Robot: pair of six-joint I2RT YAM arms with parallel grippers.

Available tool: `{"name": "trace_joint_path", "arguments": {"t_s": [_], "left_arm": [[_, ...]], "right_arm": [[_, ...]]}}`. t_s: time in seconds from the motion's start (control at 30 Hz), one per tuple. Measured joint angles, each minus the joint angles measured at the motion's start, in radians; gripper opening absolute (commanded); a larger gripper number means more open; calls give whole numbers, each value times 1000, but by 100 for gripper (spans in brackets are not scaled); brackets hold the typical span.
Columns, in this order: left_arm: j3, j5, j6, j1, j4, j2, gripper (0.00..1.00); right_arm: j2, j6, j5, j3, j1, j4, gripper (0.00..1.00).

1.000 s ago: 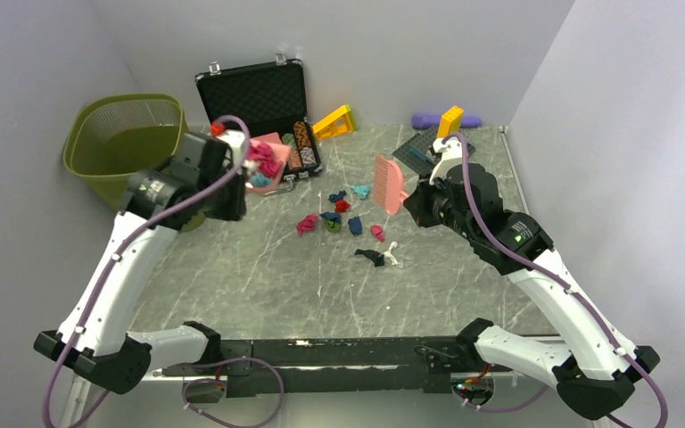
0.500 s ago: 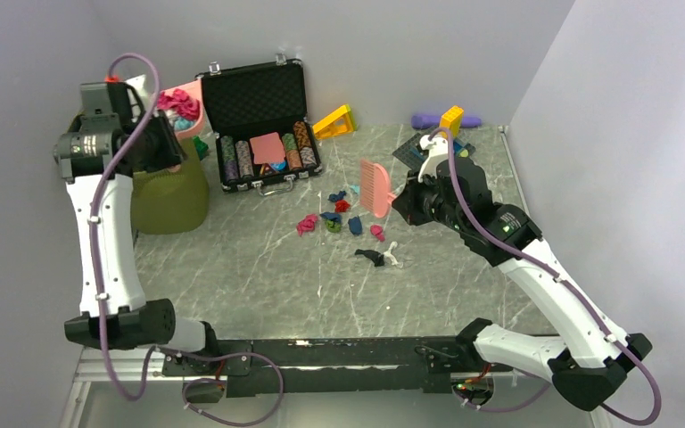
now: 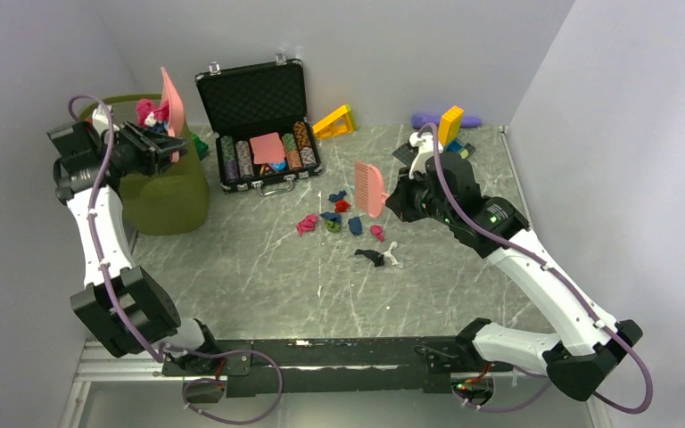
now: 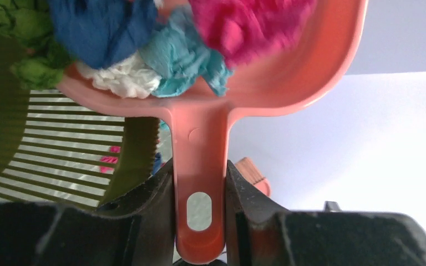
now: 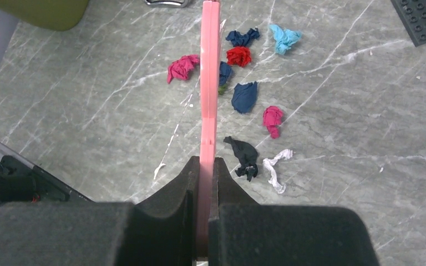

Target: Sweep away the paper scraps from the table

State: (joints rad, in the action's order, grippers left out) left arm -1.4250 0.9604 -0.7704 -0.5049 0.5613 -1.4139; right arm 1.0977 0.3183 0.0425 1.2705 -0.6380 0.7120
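We have our left fingers (image 4: pixel 147 221) clamped on the handle of a dustpan (image 4: pixel 288 77) tipped over the bin (image 3: pixel 169 192) by the table's (image 3: pixel 259 276) far left corner, some scraps (image 4: pixel 238 27) in it. Our right fingers (image 5: pixel 172 191) pinch a brush (image 5: pixel 209 83) above the scraps lying mid-table, towards the far edge

A back wall (image 3: pixel 392 53), a left wall (image 3: pixel 9 71) and a right wall (image 3: pixel 624 134), all plain pale grey, close in on three sides. Between them lies the grey-green marbled table (image 3: pixel 259 285), evenly lit by soft light, with only faint shadows.
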Motion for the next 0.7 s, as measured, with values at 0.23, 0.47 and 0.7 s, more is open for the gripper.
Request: {"name": "trace_joint_path", "arguments": {"t_s": [0.23,0.47,0.7], "left_arm": [[294,119,-510,-73,-583,68,0],[371,143,-877,-87,-1030,68,0],[374,143,-1027,-81,-1265,70,0]], "right_arm": [[23,0,0,0,0,-3,0],[29,0,-1,4,0,-3,0],[36,0,-10,5,1,-3,0]]}}
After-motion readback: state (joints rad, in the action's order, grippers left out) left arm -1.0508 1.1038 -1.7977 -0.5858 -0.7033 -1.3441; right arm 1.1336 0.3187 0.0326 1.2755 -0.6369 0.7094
